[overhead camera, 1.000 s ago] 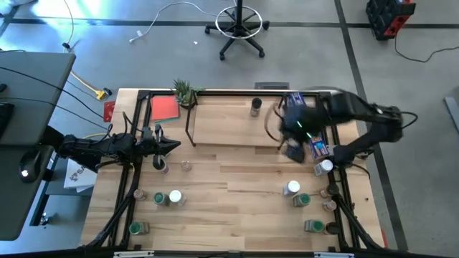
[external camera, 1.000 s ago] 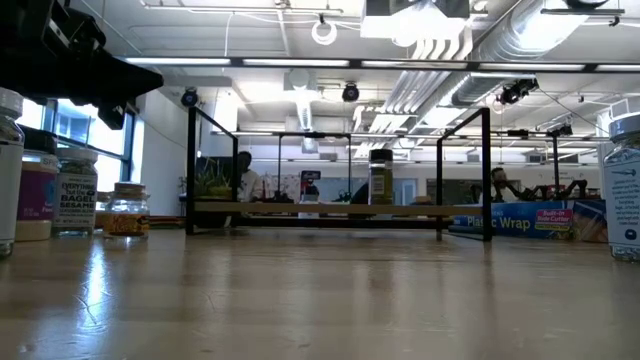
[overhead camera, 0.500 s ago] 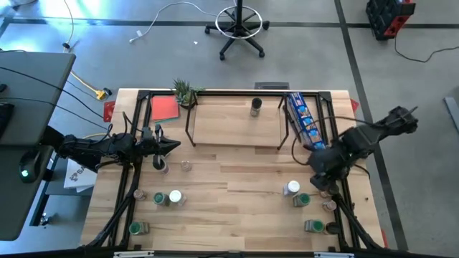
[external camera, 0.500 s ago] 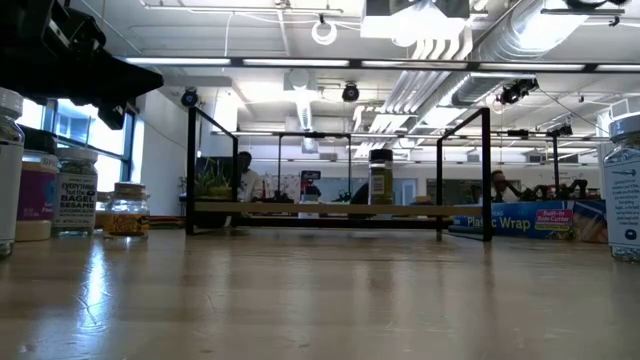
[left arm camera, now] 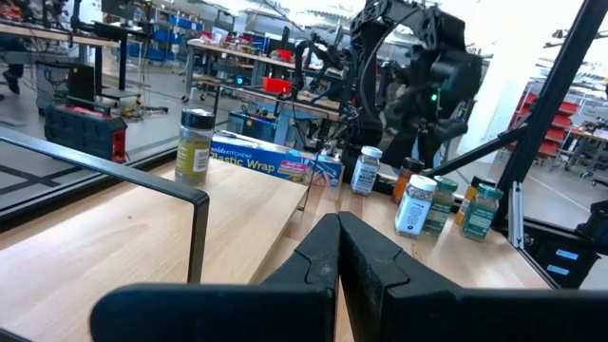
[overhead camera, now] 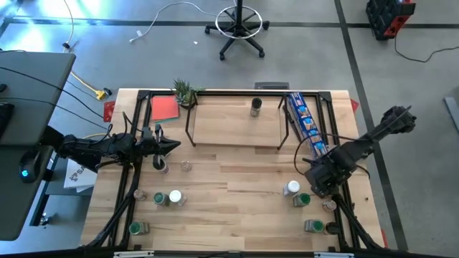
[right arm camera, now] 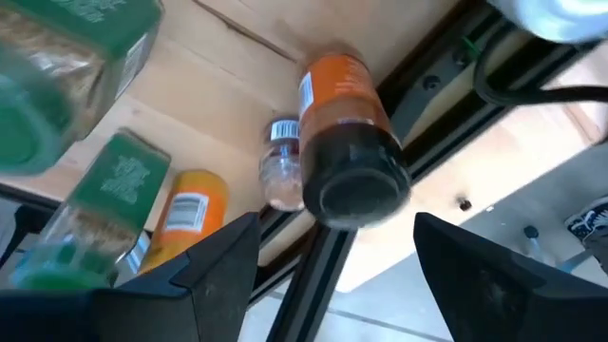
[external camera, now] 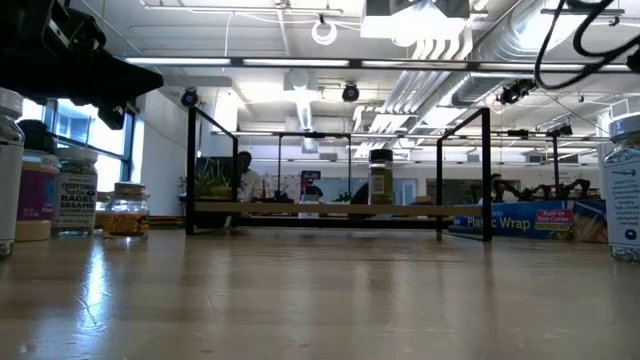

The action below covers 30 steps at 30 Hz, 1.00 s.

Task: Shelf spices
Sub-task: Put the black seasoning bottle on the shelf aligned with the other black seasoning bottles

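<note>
The shelf is a light-wood rack in a black wire frame at the table's far middle, with one spice jar standing on it. More spices stand on the tabletop in a left group and a right group. My right gripper hangs open over the right group, pointing steeply down. Its fingers stand on either side of an orange-labelled jar with a black lid, without touching it. My left gripper is shut and level at the table's left side.
A long blue printed box lies beside the shelf's right end. A small plant and a red card sit at the far left. Black frame rails run along the table's edges, close to the right jars.
My right gripper has swung from above the blue box at the shelf's right end toward the table's near edge and down, rolling as it went. It now hangs over the right group of jars. The jars stay in place.
</note>
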{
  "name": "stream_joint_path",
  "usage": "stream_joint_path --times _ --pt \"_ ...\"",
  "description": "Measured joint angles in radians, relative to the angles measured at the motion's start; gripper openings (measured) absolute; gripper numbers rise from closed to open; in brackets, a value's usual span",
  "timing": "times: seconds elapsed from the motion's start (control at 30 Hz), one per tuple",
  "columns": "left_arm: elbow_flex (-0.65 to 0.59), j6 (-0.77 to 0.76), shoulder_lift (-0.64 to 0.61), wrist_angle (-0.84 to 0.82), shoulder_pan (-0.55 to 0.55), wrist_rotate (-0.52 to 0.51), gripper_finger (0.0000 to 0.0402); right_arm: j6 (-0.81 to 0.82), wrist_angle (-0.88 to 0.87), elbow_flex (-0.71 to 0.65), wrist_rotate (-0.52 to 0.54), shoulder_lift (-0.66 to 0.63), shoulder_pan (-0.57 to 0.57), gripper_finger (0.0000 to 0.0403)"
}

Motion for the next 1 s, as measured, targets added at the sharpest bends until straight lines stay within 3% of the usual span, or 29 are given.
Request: stream_joint_path --times 0.27,0.53,0.67,0.83,1.0 --pt "0.0 -0.001 0.0 0.0 0.0 0.0 0.0001 -0.003 0.109 -0.133 -0.042 0.0 0.0 0.0273" --pt "0.0 0.0 0.0 0.0 0.0 -0.004 0.0001 0.005 0.118 -0.134 -0.036 0.003 0.038 0.0271" --pt "0.0 0.0 0.0 0.0 0.0 -0.007 0.0001 0.014 0.12 -0.134 -0.036 0.014 0.071 0.0249" --pt "0.0 0.0 0.0 0.0 0.0 -0.007 0.0001 0.024 0.123 -0.134 -0.034 0.026 0.088 0.0191" --pt "0.0 0.0 0.0 0.0 0.0 -0.008 0.0001 0.031 0.124 -0.133 -0.029 0.026 0.09 0.019"
